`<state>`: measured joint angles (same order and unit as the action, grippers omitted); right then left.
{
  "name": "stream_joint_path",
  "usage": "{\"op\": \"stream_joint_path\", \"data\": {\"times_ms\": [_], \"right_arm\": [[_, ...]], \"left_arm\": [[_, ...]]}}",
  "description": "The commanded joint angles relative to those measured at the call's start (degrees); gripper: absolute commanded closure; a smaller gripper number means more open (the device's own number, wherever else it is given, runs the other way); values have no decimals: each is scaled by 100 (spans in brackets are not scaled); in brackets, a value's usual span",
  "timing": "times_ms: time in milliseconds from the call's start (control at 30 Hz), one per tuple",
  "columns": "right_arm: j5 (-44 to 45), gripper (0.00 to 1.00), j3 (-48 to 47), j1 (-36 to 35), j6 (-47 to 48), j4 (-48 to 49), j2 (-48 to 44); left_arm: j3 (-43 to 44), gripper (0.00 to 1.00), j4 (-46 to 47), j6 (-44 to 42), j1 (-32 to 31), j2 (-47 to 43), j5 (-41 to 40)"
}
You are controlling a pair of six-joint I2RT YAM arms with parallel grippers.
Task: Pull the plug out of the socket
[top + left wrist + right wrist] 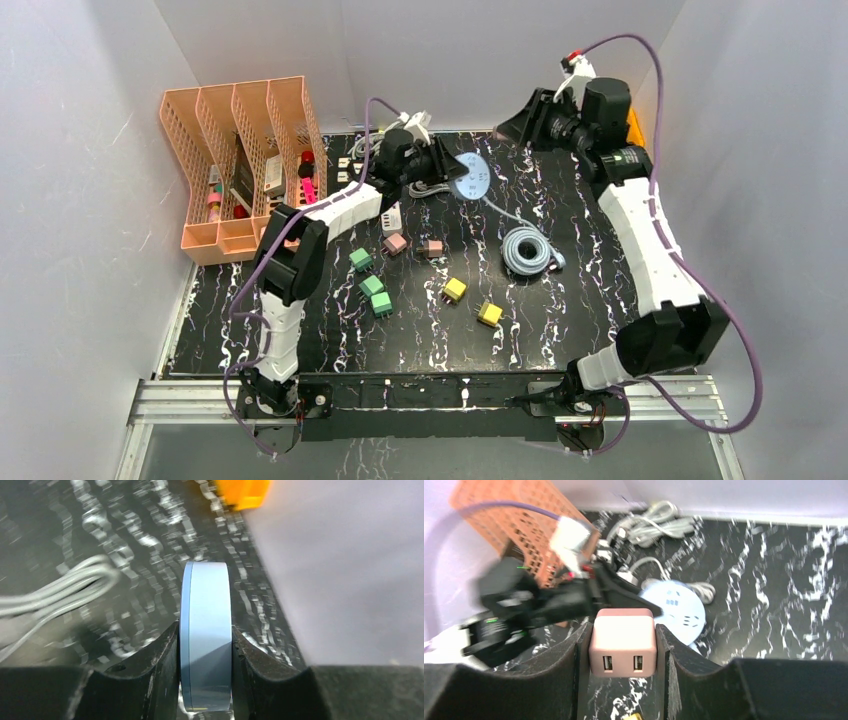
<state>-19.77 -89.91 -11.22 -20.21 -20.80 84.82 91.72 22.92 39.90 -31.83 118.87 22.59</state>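
We log 2 grips: left gripper [205, 631] pinches the round pale-blue socket [207, 600] by its rim, upper centre of top view, anchoring it; right gripper [623, 628] clamps the pink USB plug [623, 641], held clear to its right.

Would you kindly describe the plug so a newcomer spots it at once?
Over the far edge of the marbled table hangs the right gripper. It clamps the plug, a pink cube; unlike the pink blocks on the table, it shows two USB ports.
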Motion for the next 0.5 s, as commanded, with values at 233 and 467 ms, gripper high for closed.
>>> {"op": "stream_joint_path", "data": {"times_ms": [233,467], "right_arm": [[-510,100,-19,38,4,518,-654],[225,100,2864,-1277,101,828,-1041]], "left_arm": [[571,100,-74,372,336,677,-396],[2299,100,707,834,555,1955,-2795]]}}
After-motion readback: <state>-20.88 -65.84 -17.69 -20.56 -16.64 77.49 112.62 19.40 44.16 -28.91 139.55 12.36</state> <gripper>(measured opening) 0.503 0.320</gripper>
